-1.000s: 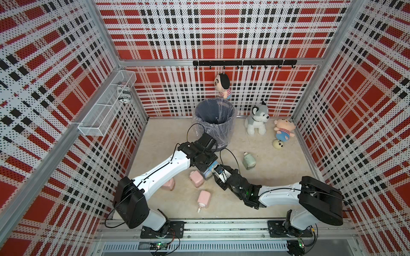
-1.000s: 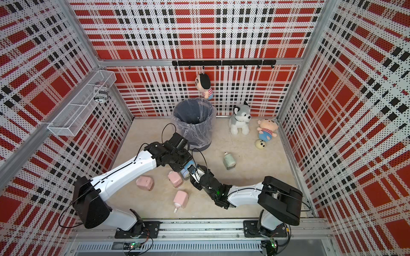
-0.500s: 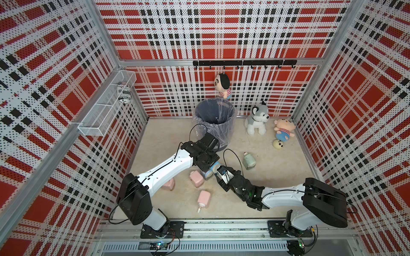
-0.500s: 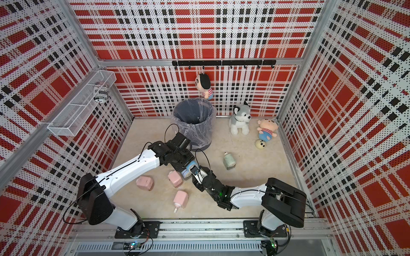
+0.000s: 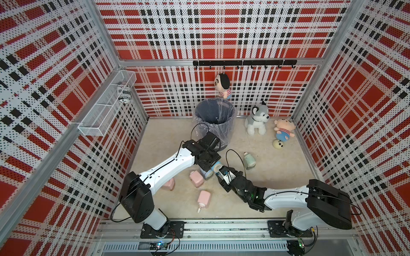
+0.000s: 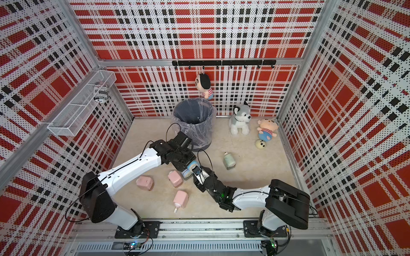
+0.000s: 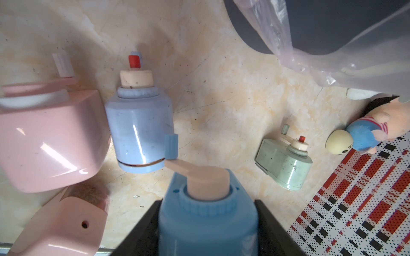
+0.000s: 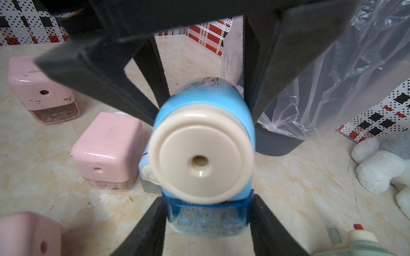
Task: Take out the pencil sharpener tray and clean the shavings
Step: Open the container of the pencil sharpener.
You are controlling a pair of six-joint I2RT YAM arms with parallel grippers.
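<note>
A blue pencil sharpener (image 5: 215, 166) (image 6: 191, 165) hangs well above the floor near the bin, held between both arms. My left gripper (image 7: 207, 226) is shut on its blue body (image 7: 208, 212), crank end facing the left wrist camera. In the right wrist view its cream front face (image 8: 199, 161) points at the camera. The clear blue tray (image 8: 208, 219) beneath it holds grey shavings. My right gripper (image 8: 208, 223) (image 5: 222, 175) is shut on that tray, one finger on each side. The tray still sits in the body.
A grey bin (image 5: 197, 115) (image 6: 177, 117) with a plastic liner stands just behind the arms. On the floor lie a pale blue sharpener (image 7: 139, 130), three pink sharpeners (image 5: 196, 179) (image 5: 168, 184) (image 5: 204, 198) and a green one (image 5: 249, 160). Plush toys (image 5: 256, 120) sit at the back right.
Both arms have shifted slightly, carrying the blue sharpener a little to the right. Both grips stay as they were.
</note>
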